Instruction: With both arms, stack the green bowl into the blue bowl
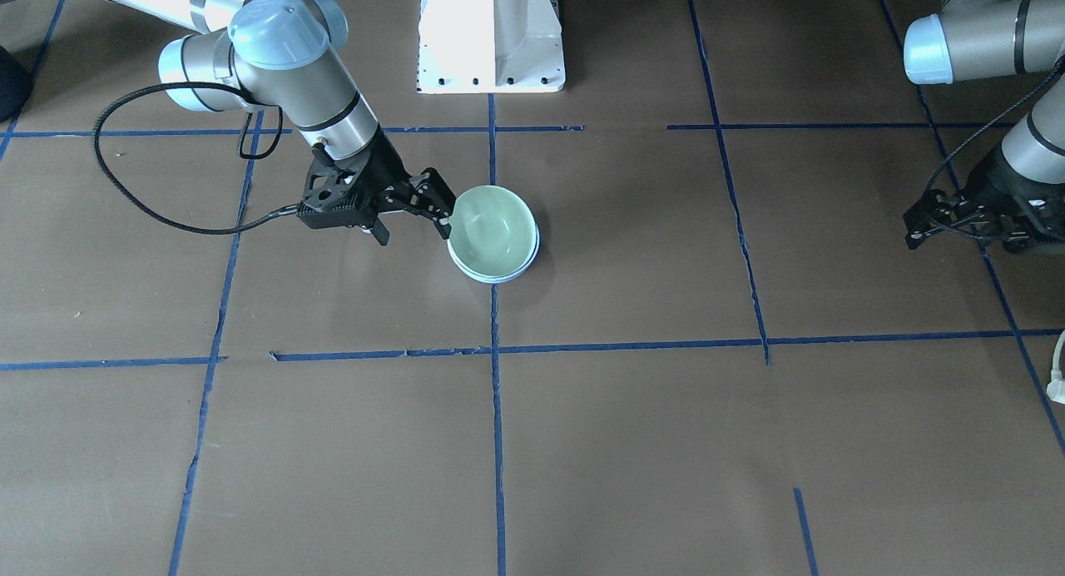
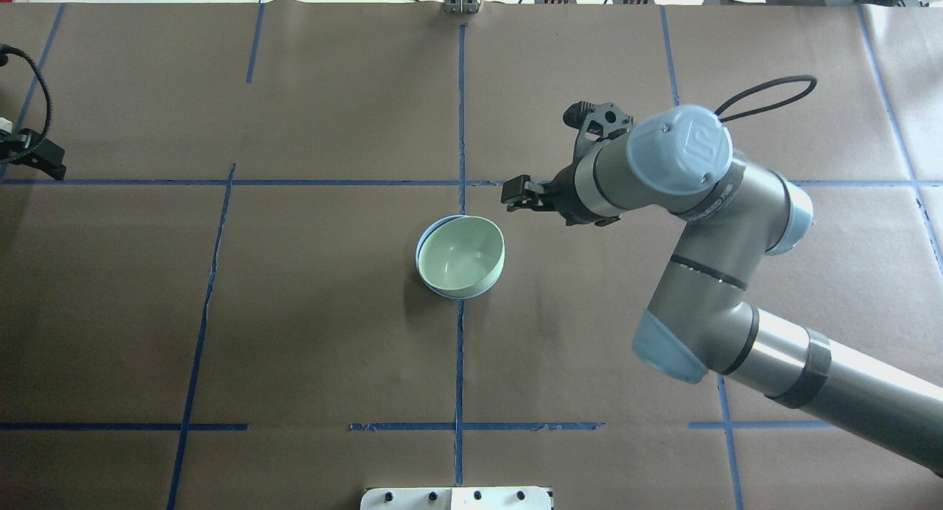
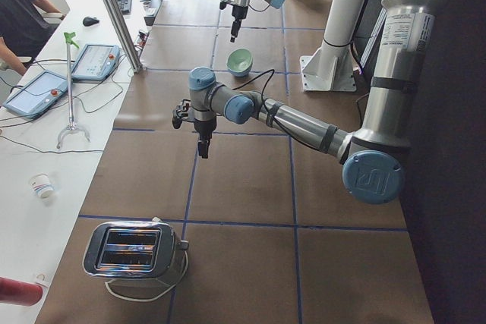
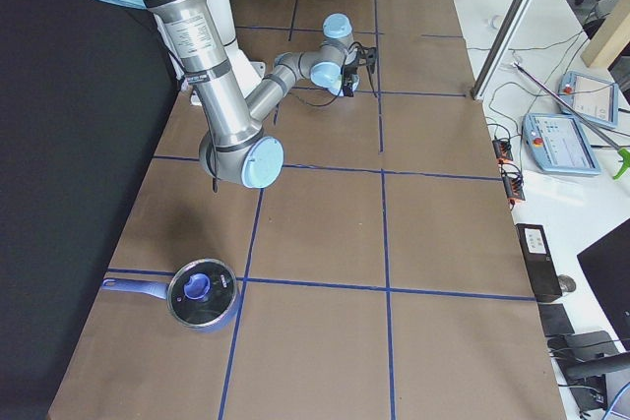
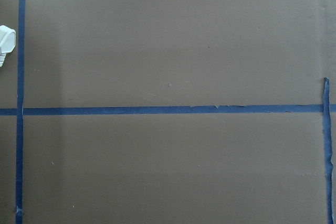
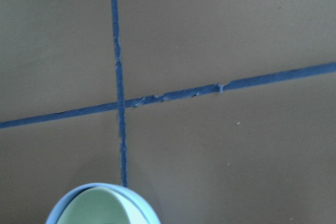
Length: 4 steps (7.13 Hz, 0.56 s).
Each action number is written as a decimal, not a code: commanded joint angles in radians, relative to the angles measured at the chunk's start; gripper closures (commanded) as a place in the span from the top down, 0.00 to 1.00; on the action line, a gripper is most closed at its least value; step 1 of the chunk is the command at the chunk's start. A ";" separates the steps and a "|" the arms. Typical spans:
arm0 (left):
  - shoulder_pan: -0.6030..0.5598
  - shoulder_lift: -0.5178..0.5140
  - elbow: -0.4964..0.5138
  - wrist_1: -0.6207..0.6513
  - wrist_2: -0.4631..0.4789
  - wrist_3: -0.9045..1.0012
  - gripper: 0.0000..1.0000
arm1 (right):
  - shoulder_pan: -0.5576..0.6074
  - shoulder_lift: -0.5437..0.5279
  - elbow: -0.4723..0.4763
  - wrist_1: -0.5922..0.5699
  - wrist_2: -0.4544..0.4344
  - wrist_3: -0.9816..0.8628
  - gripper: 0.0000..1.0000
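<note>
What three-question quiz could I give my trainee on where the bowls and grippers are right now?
1. True or false: the green bowl sits nested inside the blue bowl.
2. Which gripper is nearer the bowls? A) the left gripper B) the right gripper
3. Fill in: the right gripper holds nothing and its jaws stand ____.

Key: 1 true; 2 B; 3 open.

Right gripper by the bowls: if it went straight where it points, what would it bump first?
Probably the brown table paper, just beside the green bowl: the right gripper points mostly down. Depth is unclear, though; one finger is close to that bowl's rim and might clip it first.
</note>
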<state>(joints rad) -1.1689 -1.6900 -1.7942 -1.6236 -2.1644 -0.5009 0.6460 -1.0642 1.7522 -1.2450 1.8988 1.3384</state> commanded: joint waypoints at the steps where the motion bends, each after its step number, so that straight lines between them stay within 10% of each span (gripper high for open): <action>1: -0.099 0.016 0.038 0.010 -0.047 0.155 1.00 | 0.168 -0.026 0.077 -0.280 0.116 -0.338 1.00; 4: -0.311 0.016 0.122 0.189 -0.123 0.460 1.00 | 0.442 -0.144 0.122 -0.464 0.288 -0.811 1.00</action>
<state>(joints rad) -1.3973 -1.6743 -1.7072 -1.5009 -2.2744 -0.1467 0.9687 -1.1546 1.8682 -1.6506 2.1002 0.7068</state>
